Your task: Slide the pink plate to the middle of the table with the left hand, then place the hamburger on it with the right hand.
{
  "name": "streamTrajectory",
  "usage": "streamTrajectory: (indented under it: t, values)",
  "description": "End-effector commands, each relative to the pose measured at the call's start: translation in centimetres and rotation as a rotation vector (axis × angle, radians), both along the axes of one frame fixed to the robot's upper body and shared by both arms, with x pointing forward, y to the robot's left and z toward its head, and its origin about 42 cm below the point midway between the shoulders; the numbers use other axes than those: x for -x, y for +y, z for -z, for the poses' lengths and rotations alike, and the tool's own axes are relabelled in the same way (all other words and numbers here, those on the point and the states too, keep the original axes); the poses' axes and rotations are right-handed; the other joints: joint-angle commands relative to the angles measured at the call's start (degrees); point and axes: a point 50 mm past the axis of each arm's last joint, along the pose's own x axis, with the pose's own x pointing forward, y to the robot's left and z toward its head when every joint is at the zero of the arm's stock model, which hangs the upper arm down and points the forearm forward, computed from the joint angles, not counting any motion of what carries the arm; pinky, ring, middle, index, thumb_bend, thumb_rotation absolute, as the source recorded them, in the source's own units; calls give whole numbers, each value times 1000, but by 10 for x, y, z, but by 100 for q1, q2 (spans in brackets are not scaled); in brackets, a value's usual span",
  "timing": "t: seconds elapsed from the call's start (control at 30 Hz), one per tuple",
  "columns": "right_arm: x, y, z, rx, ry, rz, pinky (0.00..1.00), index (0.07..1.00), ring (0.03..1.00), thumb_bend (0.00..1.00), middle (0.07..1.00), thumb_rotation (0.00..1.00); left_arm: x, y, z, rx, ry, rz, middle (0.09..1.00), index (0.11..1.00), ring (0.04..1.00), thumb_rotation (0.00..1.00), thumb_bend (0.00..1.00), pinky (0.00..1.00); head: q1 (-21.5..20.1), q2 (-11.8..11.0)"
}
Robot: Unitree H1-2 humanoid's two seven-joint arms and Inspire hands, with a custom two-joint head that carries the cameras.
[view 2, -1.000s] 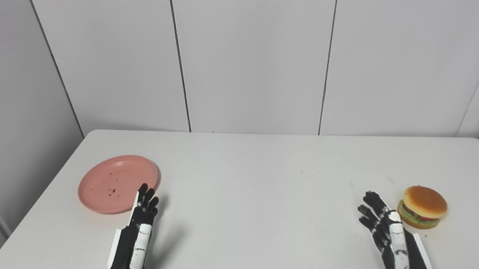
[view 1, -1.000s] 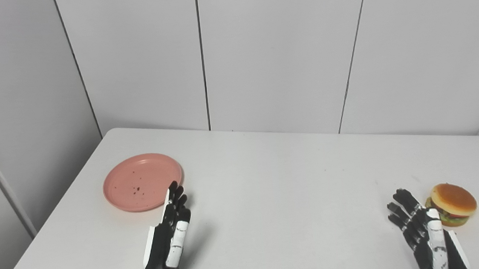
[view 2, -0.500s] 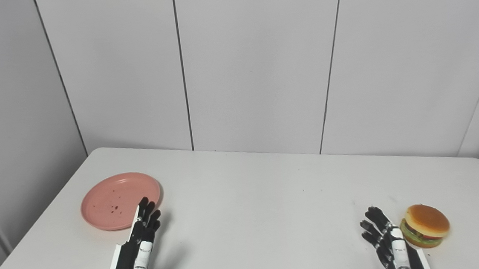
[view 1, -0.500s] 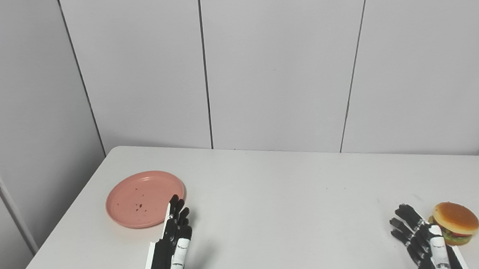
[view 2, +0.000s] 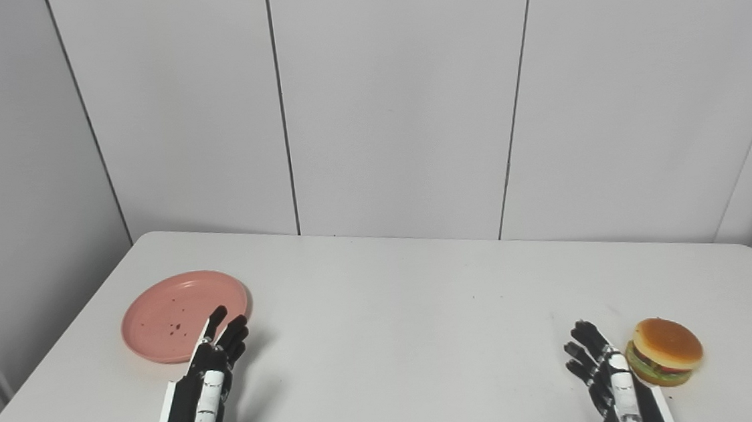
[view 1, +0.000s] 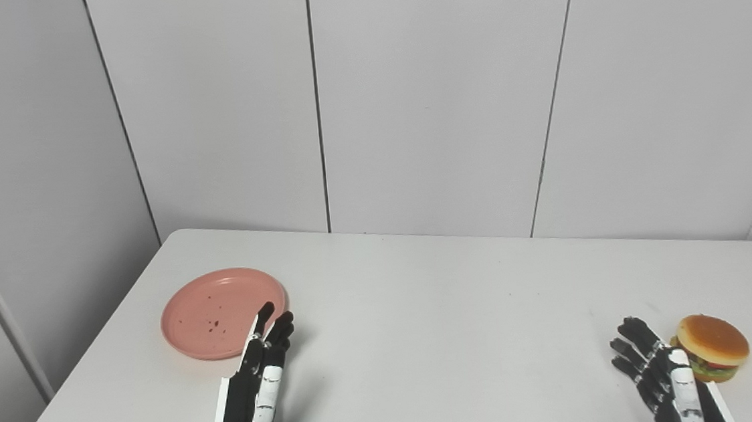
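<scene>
Your left hand [view 1: 256, 388] (fingers released) overlaps the pink plate [view 1: 213, 312] rim; right hand [view 1: 664, 376], fingers spread, empty, beside the hamburger [view 1: 710, 348].

We see the left hand [view 1: 256, 388] covering the plate's [view 1: 213, 311] near rim, perhaps touching it. The bottom edge cuts off both wrists, and the right hand [view 2: 614, 383] hides part of the hamburger [view 2: 665, 351].

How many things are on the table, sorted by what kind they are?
Plates: 1, the pink plate
Hamburgers: 1, the hamburger
Total: 2 things on the table, not counting the robot's left hand and right hand.
</scene>
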Motion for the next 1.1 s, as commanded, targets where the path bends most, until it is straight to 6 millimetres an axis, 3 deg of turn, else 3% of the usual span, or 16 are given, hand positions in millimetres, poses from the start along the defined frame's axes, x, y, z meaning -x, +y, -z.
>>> streamTrajectory:
  t: [0.0,0.33,0.63,0.83,1.07]
  values:
    - [12,-3,35,-1,88,15,883,861,875,776,898,1000,-28,3,-37,-4,-119,4,856,878,863,818,864,868,-3,-1]
    - [12,1,37,-23,93,11,888,865,877,795,898,1000,-72,42,-87,-85,-235,-15,862,858,861,839,914,843,-29,4]
    - [14,-1,35,-11,100,5,889,872,879,801,905,1000,-111,91,-127,-194,-249,-26,852,827,855,850,944,849,-33,100]
    - [15,-1,34,-15,106,7,884,865,876,794,895,1000,-141,128,-138,-213,-219,-28,844,823,826,843,933,774,-50,156]
    - [17,2,32,-11,106,9,884,866,874,776,893,1000,-163,173,-128,-191,-142,-43,825,805,813,817,963,782,-93,211]
